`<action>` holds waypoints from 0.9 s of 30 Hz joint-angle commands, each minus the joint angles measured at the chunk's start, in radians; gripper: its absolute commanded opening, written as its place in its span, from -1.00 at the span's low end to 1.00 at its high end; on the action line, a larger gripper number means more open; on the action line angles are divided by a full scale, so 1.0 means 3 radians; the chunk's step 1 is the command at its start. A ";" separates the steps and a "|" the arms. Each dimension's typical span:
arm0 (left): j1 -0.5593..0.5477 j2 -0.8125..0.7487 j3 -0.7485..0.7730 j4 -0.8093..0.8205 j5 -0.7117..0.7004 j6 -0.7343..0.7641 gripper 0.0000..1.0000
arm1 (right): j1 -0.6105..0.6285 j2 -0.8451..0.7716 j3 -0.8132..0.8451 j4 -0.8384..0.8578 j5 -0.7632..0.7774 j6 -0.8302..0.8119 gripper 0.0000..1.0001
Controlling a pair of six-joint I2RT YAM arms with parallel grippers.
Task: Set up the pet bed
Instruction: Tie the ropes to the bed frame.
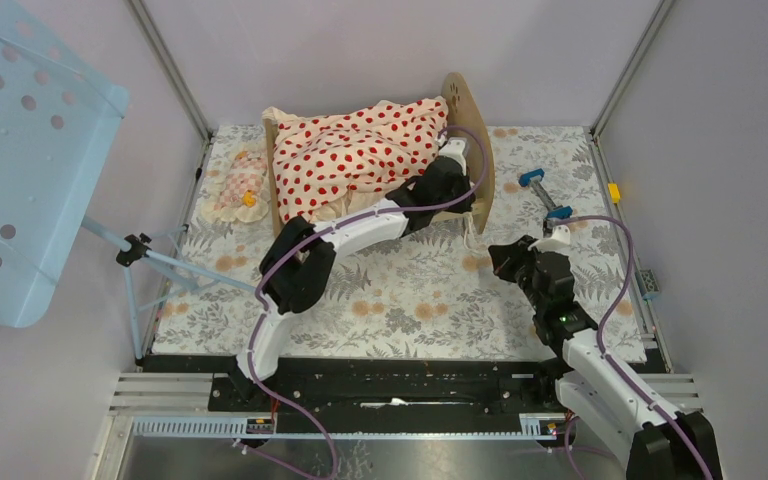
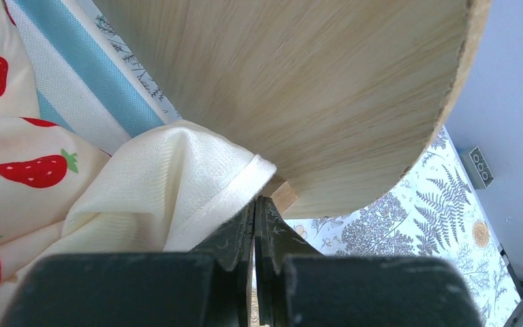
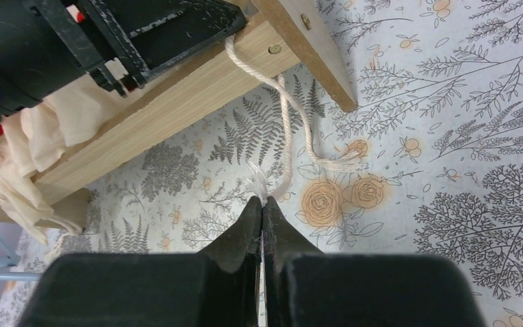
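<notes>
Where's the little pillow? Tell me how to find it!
Look at the wooden pet bed at the back of the flowery mat. Just left of it, on the mat, lies the pillow: small, pink-checked, with a yellow spot, unlike the big strawberry blanket.

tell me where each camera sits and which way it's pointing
Top external: above and behind the bases, looking down on the floral mat, pet bed and strawberry blanket; left arm and right arm show.
Left wrist: beside the headboard, facing the blanket's cream hem; its own shut jaws show.
Right wrist: low over the mat, facing the bed's side rail and white cord; its shut jaws and the left arm's end show.
Shared: both wrist views show blanket and bed frame.
</notes>
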 commanded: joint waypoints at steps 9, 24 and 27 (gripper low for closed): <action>0.0037 -0.0527 -0.0395 0.0051 0.0272 0.0272 -1.00 | -0.0008 0.0546 0.0323 0.0803 -0.0178 -0.0705 -1.00; 0.0042 -0.0635 -0.0453 -0.0024 0.0428 0.0322 -1.00 | -0.0008 0.1471 0.0609 0.1403 -0.0464 -0.1053 -1.00; 0.0042 -0.0645 -0.0442 -0.0059 0.0460 0.0342 -1.00 | -0.0008 0.1603 0.0624 0.1582 -0.0550 -0.1187 -1.00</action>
